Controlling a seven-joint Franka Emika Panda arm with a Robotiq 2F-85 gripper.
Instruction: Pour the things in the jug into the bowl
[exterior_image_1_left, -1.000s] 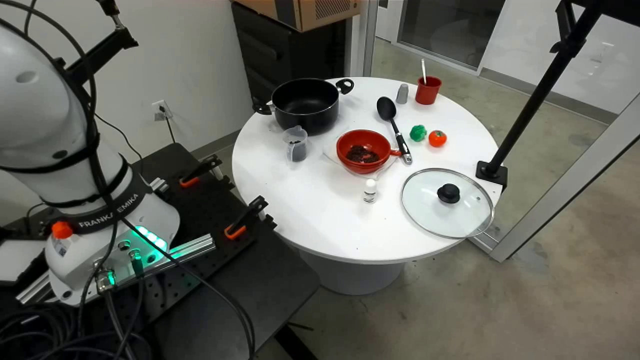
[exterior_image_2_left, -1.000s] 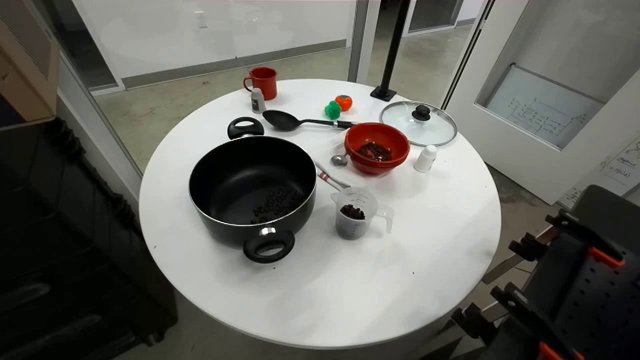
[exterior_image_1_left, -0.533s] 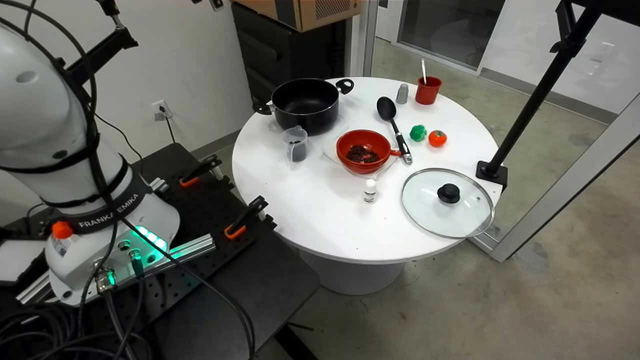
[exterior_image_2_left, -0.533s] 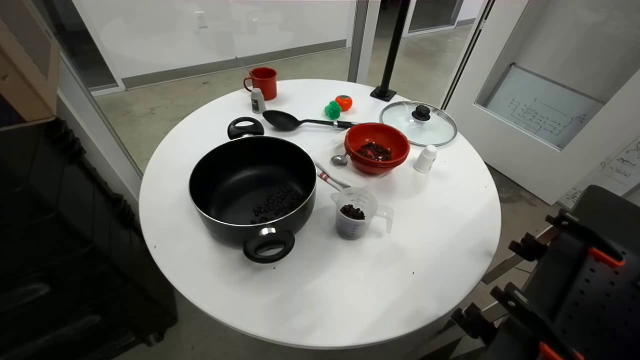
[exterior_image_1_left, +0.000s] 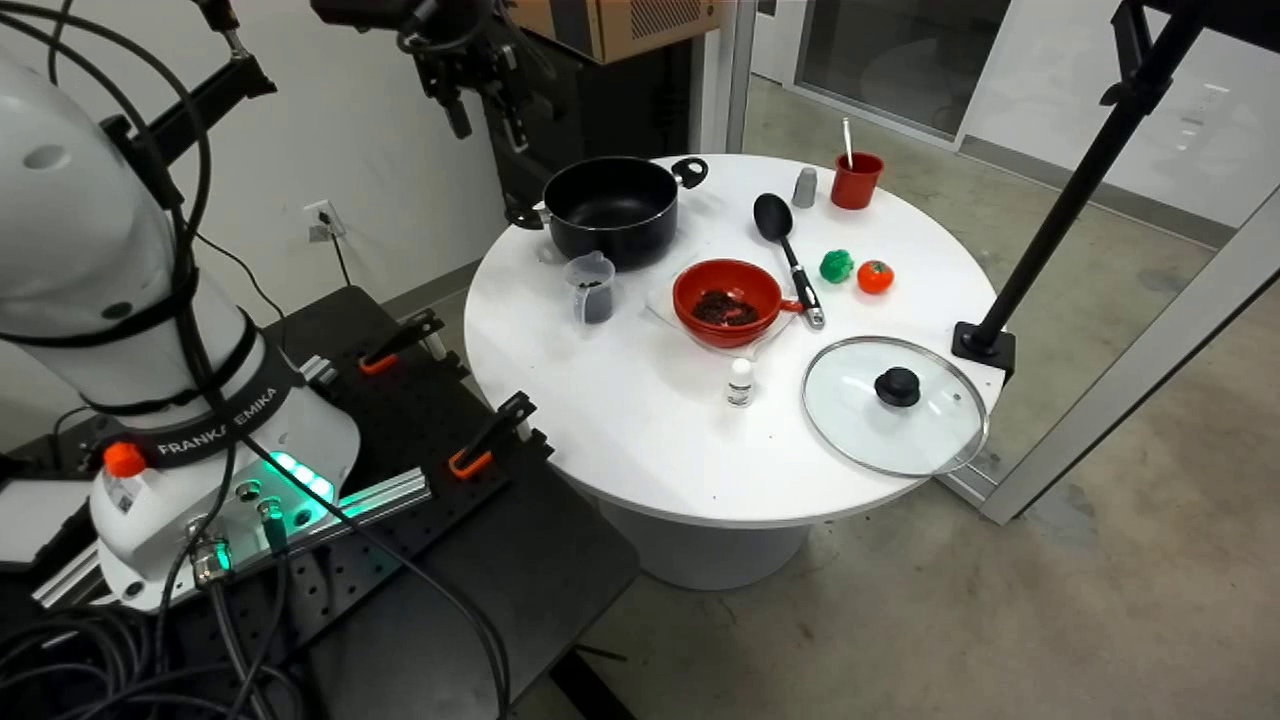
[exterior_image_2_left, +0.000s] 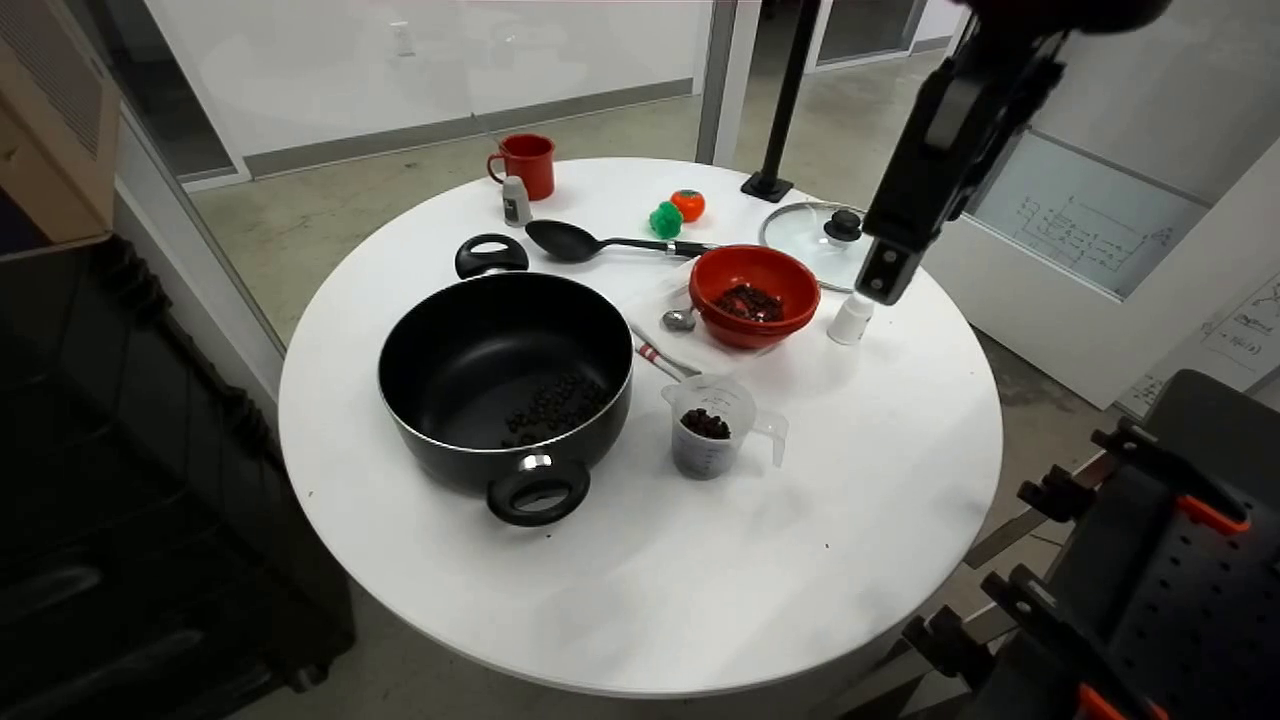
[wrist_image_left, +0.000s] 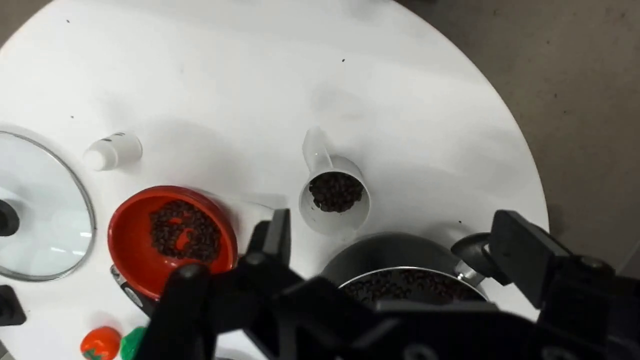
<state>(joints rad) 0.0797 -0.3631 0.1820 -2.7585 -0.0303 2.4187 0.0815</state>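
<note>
Here, nearest in the wrist view, we note the pincer (wrist_image_left: 397, 235), jaws apart. On the tabletop (wrist_image_left: 240, 90): translucent measuring jug (wrist_image_left: 338, 221), upright, dark beans (wrist_image_left: 336, 191) inside, just beside black cooking pot (wrist_image_left: 390, 252). Farther off, red bowl (wrist_image_left: 127, 240); beyond it, glass lid (wrist_image_left: 45, 215).

The jaws, spread apart, now reach down well into both exterior views; in an exterior view they newly hide part of the glass lid (exterior_image_2_left: 807, 231) and of the white bottle (exterior_image_2_left: 847, 328).
</note>
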